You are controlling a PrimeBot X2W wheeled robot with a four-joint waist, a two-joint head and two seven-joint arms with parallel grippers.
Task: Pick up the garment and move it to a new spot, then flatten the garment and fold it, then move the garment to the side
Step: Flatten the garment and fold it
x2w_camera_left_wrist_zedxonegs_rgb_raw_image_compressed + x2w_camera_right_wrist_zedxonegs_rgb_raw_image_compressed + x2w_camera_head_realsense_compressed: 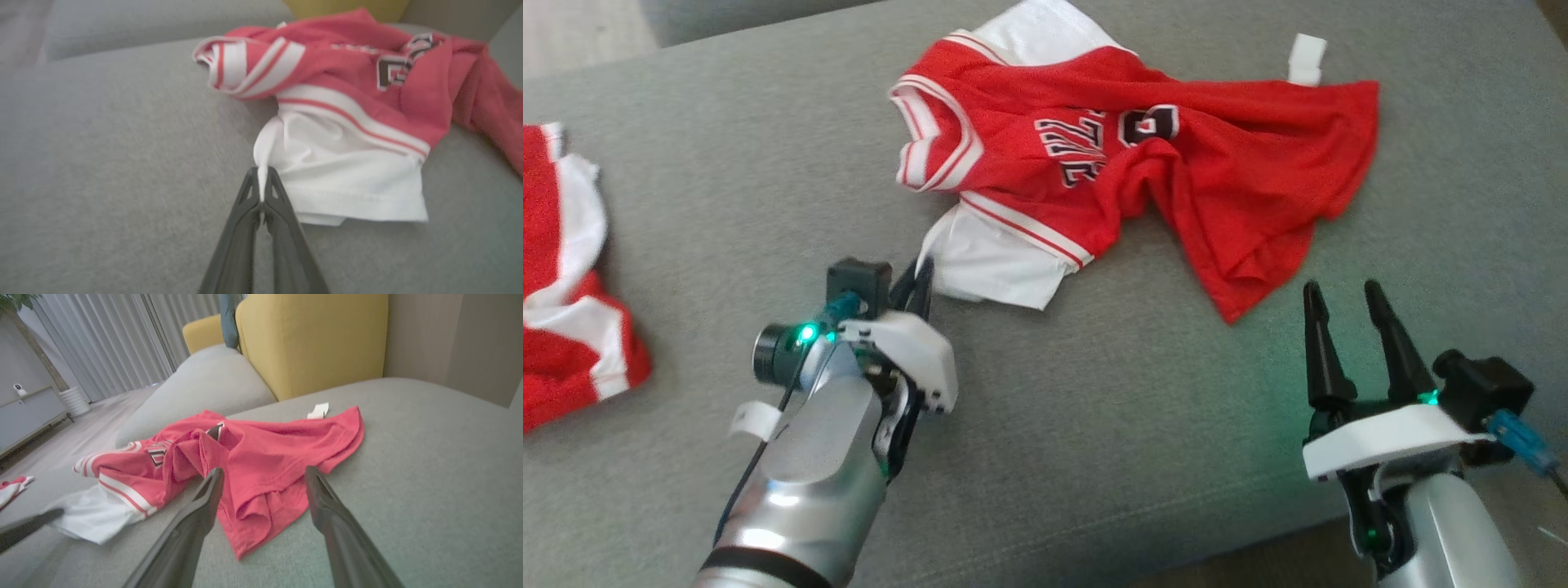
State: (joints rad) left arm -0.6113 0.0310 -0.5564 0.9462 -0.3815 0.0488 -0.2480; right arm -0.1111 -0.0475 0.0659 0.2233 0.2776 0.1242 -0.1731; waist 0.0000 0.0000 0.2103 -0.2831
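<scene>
Garment: red basketball jersey (1143,147) with white trim, dark lettering and white sleeves. It lies crumpled in the middle of the grey sofa seat (727,163), collar toward the robot's left and hem toward its right. Near sleeve (1005,269): white, lying flat on the cushion, its left corner drawn up to a point. Left gripper (921,282): jaws closed tight on that sleeve corner, with a thin fold of white cloth pinched between the fingertips. A strip of white tape (754,419) is wrapped on its forearm cable. Right gripper (1342,287): fingers spread wide and holding nothing, near the lowest red corner of the hem but apart from the cloth. Folds: red fabric bunched into ridges across the jersey's middle, between sleeve and hem, partly hiding the lettering. White tag (1307,59): at the jersey's far edge by the hem; whether it is attached cannot be told. Second red-and-white garment (564,269): at the seat's left edge, well apart from the jersey. Background, right wrist view: yellow armchair (310,339) behind the sofa, pale curtains (102,339) beyond.
</scene>
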